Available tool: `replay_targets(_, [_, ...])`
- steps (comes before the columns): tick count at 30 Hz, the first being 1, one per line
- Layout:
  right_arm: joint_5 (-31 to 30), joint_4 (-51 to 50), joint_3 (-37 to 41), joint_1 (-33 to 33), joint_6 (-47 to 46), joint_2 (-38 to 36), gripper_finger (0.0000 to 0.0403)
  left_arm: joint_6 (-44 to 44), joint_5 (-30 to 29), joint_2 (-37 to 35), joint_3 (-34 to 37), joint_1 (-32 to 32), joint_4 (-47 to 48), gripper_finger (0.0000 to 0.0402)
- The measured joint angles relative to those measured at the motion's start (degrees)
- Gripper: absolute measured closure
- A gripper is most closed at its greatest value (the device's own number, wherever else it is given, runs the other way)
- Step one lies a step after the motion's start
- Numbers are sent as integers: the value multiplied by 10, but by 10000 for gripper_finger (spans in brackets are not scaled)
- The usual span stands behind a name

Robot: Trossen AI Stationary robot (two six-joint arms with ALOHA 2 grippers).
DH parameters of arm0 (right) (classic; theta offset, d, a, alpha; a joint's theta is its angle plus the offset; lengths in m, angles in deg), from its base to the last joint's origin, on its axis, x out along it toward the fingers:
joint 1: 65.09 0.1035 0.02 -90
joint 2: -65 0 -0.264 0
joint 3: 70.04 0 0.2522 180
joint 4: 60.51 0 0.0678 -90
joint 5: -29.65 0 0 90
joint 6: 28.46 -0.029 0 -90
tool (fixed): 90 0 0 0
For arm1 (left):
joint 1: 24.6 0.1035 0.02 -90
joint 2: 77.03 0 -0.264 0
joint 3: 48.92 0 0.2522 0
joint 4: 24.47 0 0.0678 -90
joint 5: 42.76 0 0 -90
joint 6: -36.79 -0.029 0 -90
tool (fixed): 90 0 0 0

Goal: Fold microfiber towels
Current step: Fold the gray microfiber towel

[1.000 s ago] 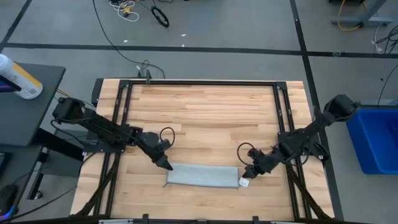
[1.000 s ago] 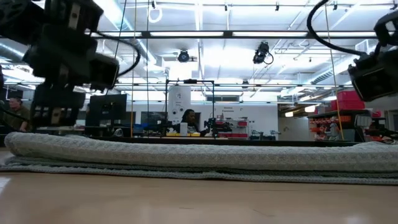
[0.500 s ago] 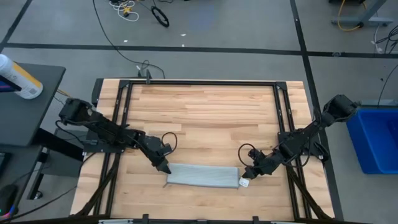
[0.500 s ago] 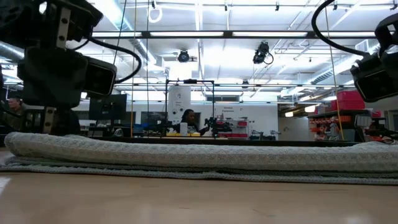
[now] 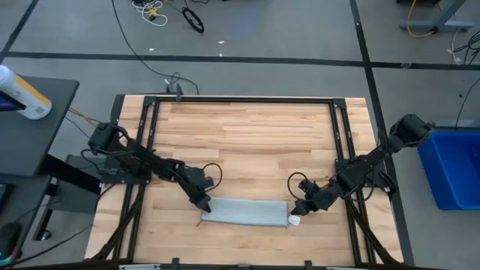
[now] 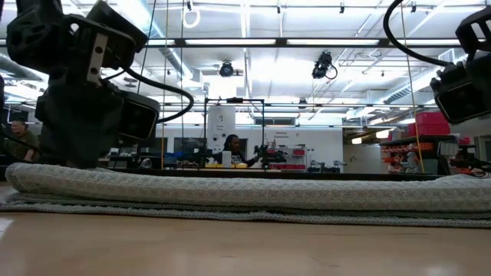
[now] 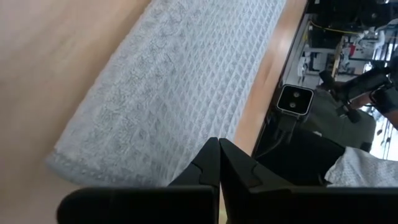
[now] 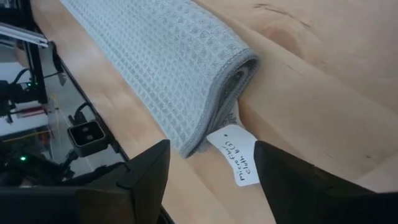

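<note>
Here the left gripper (image 5: 204, 205), fingers pressed together, sits at the left end of the folded microfiber towel (image 5: 245, 212) near the table's (image 5: 247, 142) front edge; beside its tagged right end, the right gripper (image 5: 298, 213) hovers with fingers spread.

A robotics lab or workshop: a wooden table (image 5: 247, 142) in a black frame stands on taped grey concrete floor (image 5: 262, 30) strewn with cables (image 5: 150, 11). Far behind, probably workstations with monitors (image 6: 132, 132) under ceiling strip lighting (image 6: 253, 77).
</note>
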Motion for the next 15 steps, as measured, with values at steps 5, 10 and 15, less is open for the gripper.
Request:
replay_targets(5, [0,-3,0,-12,-4,3,142,-6,13,2,-1,11,2,401])
replay_targets(10, [18,35,0,-38,21,21,142,-6,14,3,-1,12,3,401])
replay_targets(15, [-1,119,0,-57,50,49,153,-5,14,3,0,12,3,401])
